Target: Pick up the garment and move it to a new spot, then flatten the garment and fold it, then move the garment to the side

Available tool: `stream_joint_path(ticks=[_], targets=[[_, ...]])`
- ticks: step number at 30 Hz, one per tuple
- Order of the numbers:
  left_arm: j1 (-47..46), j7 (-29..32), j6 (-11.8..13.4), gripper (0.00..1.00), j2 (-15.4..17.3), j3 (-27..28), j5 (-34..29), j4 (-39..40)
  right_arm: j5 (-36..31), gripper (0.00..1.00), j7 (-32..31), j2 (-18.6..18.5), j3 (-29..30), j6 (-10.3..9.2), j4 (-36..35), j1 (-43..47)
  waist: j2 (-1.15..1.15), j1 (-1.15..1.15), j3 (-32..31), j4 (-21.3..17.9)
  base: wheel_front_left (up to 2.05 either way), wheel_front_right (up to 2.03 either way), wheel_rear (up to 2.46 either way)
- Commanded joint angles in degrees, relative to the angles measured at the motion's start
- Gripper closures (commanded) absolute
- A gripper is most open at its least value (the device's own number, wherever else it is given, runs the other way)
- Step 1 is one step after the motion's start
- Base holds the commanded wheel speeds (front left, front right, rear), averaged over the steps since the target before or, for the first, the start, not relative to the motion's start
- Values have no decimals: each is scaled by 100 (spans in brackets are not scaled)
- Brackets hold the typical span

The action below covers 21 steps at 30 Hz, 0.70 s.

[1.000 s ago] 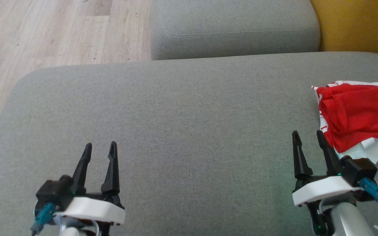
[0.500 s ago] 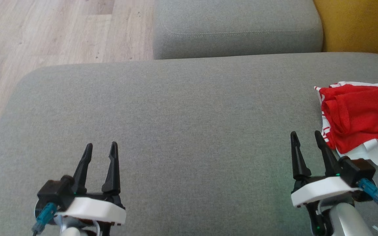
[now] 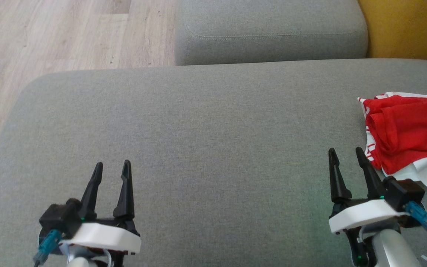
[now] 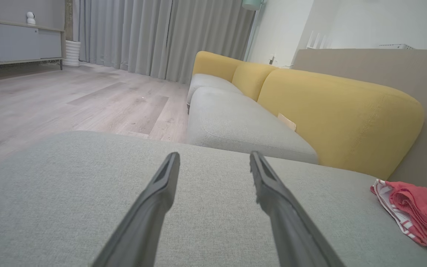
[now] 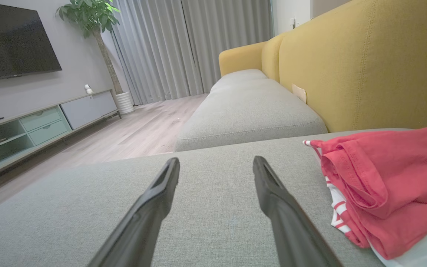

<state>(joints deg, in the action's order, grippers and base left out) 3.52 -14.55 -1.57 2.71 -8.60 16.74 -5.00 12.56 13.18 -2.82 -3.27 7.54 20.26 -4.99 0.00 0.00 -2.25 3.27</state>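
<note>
My left gripper and right gripper hang spread and empty over a broad woven grey cushion with open room between them, its rounded edge ahead, the crumpled red-and-white garment lying just right of the right gripper.

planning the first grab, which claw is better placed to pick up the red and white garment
Right. The right claw stands open just beside the red and white garment at the right end of the grey seat cushion, while the left claw, also open, is far across the cushion.
</note>
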Motion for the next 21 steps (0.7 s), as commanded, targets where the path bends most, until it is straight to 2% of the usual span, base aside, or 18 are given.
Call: stream_joint_path(ticks=[1, 4, 12, 13, 16, 21], targets=[[-220, -45, -49, 0, 17, 199, 19, 165, 19, 0, 58, -6, -135, -5, -198, -111, 0, 0, 3, -4, 0, 0, 0], [-219, -45, -168, 0, 17, 200, 123, 184, 15, 0, 60, -6, -136, -5, -187, -123, 0, 0, 8, -14, 0, 0, 0], [-175, -45, -268, 0, 17, 270, 294, 171, 37, 0, 65, -6, -164, -5, -154, -147, 0, 0, 6, -62, 0, 0, 0], [1, 0, -249, 100, -1, 39, 300, -11, 2, 100, 0, 0, -10, 0, 8, 0, 0, 0, 7, -62, 0, 0, 0], [70, 21, -247, 100, -10, 1, 313, -285, 13, 100, -11, 8, -8, 0, 255, 88, 0, 0, 7, -65, 0, 0, 0], [36, 90, -259, 100, 1, 45, 617, -300, 331, 100, -97, 7, 38, 0, 230, 70, 0, 0, 17, -76, 0, 0, 0]])
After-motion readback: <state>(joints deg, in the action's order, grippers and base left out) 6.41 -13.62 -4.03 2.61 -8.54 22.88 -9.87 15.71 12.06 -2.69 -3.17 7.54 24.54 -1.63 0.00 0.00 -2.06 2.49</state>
